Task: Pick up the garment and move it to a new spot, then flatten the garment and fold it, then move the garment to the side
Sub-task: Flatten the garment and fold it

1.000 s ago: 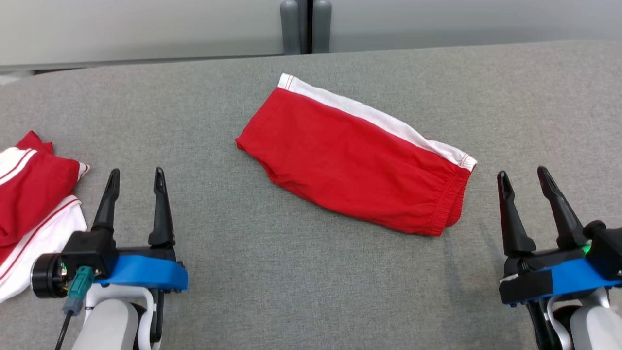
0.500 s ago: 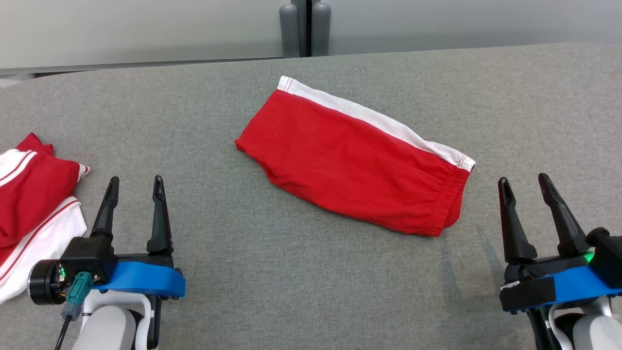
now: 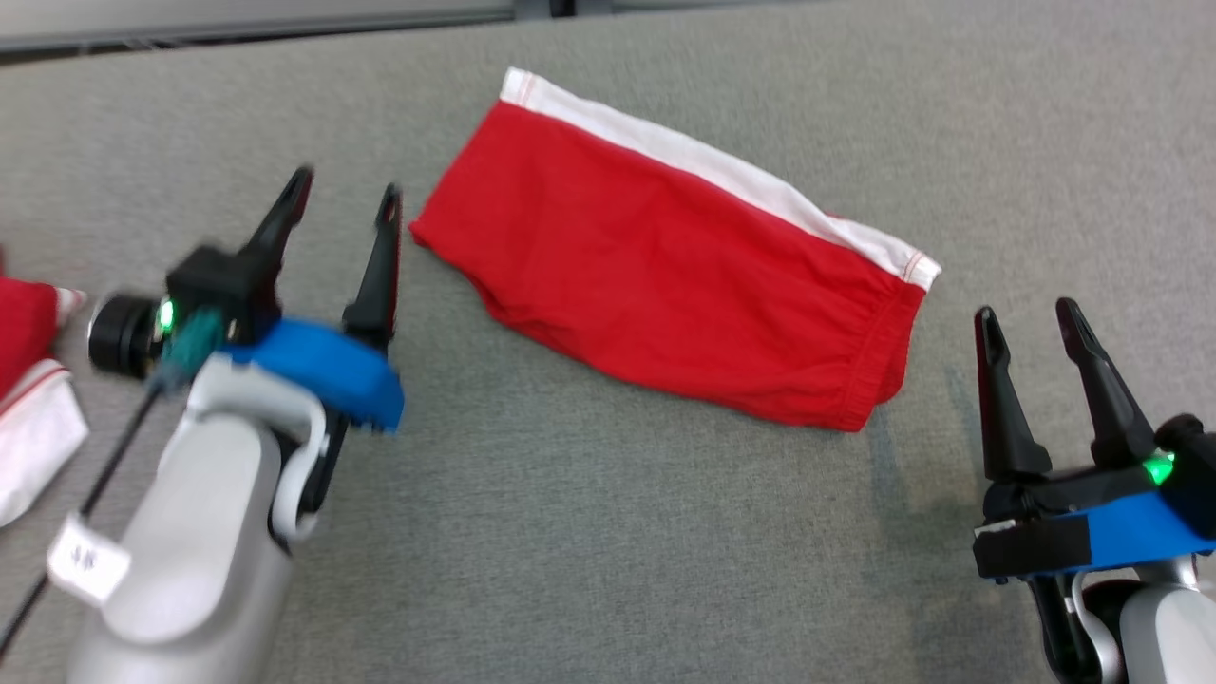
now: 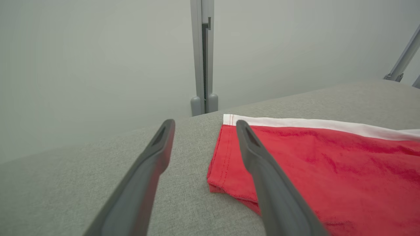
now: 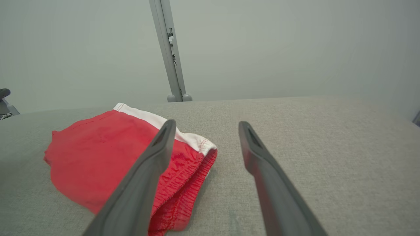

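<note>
Meanwhile, a red garment with a white band along its far side lies slantwise about the middle of the grey worktop, closer to the far edge than the near one, doubled over and fairly flat; the left gripper stands just beside its left-hand hem, fingers spread well apart and holding nothing, though blur in the head view makes it hard to say whether the inner finger touches the cloth or merely hangs close above it; the right gripper sits toward the worktop's near right, just off the gathered waistband, its fingers likewise parted and empty; a second heap of red-and-white clothing lies at the left edge, well apart. By the look of it the cloth is a thin knit: light, limp and quick to sag or fall open if lifted at one point only; the stitched hem at the left and the thicker elastic waistband at the right look the firmest places to pinch, one for each gripper, taking all layers together so the piece travels as it lies; a shallow bite on the top layer alone would likely peel it open.
</note>
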Motion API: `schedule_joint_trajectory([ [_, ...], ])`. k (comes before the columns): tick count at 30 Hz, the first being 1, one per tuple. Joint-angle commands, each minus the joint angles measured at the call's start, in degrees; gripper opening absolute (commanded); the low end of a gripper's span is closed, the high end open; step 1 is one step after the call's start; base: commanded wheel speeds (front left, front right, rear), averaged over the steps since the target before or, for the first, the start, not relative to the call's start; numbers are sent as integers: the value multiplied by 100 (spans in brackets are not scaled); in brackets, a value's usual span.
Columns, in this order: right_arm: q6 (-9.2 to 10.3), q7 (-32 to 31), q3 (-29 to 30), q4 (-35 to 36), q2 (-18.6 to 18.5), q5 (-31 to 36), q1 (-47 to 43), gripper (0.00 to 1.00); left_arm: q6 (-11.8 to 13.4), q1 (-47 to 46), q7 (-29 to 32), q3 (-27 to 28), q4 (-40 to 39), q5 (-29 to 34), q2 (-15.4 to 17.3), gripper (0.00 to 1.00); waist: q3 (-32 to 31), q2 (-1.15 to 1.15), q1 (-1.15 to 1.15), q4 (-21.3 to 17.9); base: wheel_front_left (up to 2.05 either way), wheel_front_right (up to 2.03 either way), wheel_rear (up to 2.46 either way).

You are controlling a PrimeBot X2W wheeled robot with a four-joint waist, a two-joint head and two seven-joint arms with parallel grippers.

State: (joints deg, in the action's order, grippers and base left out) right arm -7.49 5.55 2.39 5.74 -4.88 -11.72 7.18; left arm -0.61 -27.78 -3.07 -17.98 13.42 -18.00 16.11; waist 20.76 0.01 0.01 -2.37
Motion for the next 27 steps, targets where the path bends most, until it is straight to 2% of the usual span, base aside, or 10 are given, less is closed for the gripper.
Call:
schedule_joint_trajectory([
  [1,0,10,-27,25,18,-15,122,100,-124,-336,187,-69,147,-10,0,100,161,-1,-1,1,0,0,0],
  [4,0,73,-100,-31,25,-42,261,100,-368,-970,664,-264,654,-96,-61,100,393,-1,-1,-125,0,0,0],
  [8,0,154,-186,-156,32,-82,422,100,-562,-1604,1144,-497,1427,-191,-72,100,622,-1,-1,-284,0,0,0],
  [17,0,329,-254,-453,48,-161,658,100,-679,-2220,1982,-930,3033,-413,-105,100,829,-1,-1,-450,0,0,0],
  [18,0,347,-250,-472,49,-158,668,100,-690,-2232,2044,-1012,3108,-436,-139,55,829,-1,-1,-452,0,0,0],
  [19,0,363,-240,-492,47,-159,670,100,-696,-2242,2066,-1063,3156,-485,-164,0,826,-1,-1,-450,0,0,0],
  [23,0,379,-199,-541,19,-151,667,100,-684,-2199,1956,-1250,3258,-575,-162,0,764,-1,-1,-406,0,0,0],
  [27,0,371,-230,-576,1,-112,602,100,-612,-1884,1470,-1134,3155,-703,-96,0,586,-1,-1,-369,0,0,0],
])
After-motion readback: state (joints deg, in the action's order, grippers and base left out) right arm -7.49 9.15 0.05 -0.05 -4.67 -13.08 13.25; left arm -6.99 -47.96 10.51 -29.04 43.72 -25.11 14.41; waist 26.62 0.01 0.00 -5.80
